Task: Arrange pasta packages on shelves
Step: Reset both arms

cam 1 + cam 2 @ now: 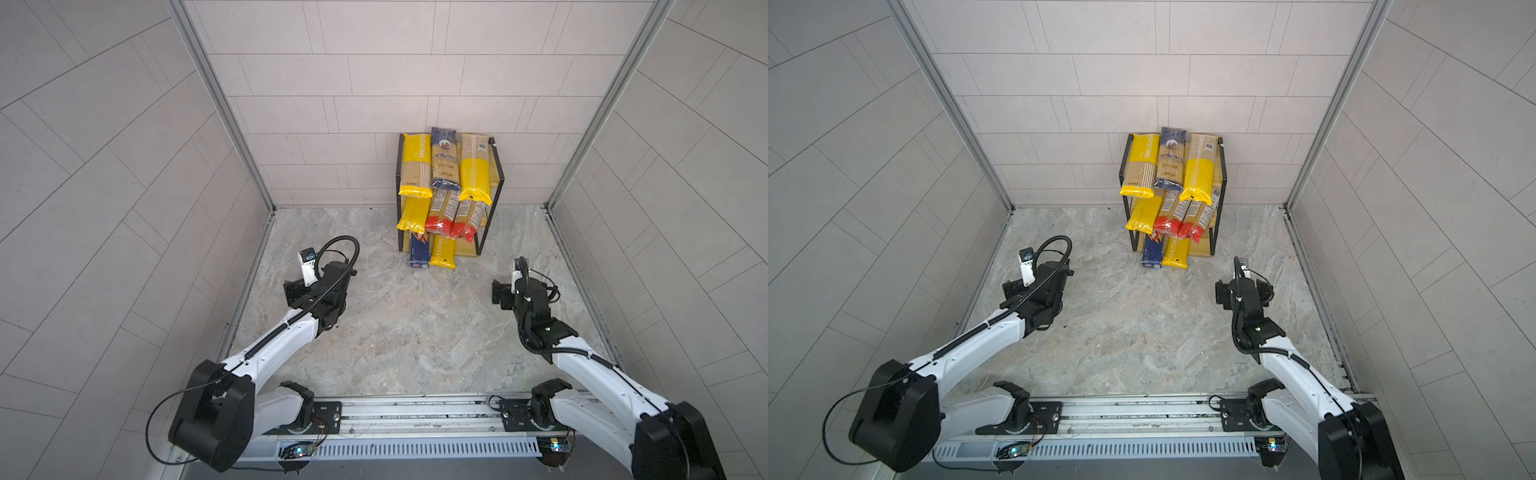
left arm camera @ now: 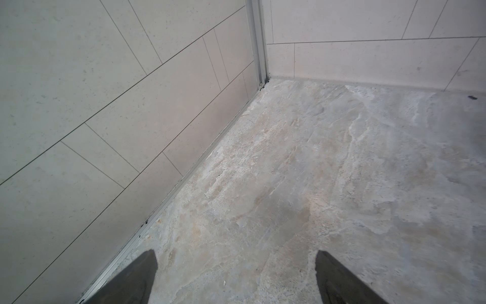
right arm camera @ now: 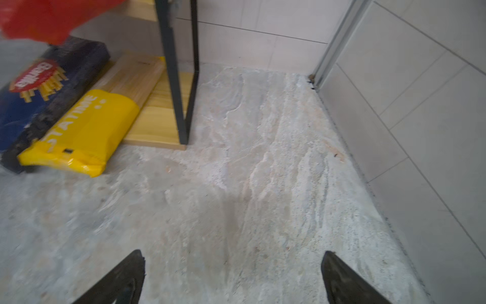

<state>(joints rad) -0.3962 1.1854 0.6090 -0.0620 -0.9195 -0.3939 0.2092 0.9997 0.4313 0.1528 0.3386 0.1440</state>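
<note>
With left gripper and right gripper both spread empty, the black-framed three-tier wooden rack at the back wall holds long flat spaghetti packs reading "ASTATIME" (yellow pack, first letter hidden), "ankara" (dark blue pack) and blurred "Barilla" (blue bottom-tier pack).

ROOM: you have open tabletop all along the front of the shelves | BLOCKED: pasta packs overhang each tier's front; blue pack and yellow pack jut onto the tabletop | GAP: bottom board bare beside the yellow pack
</note>
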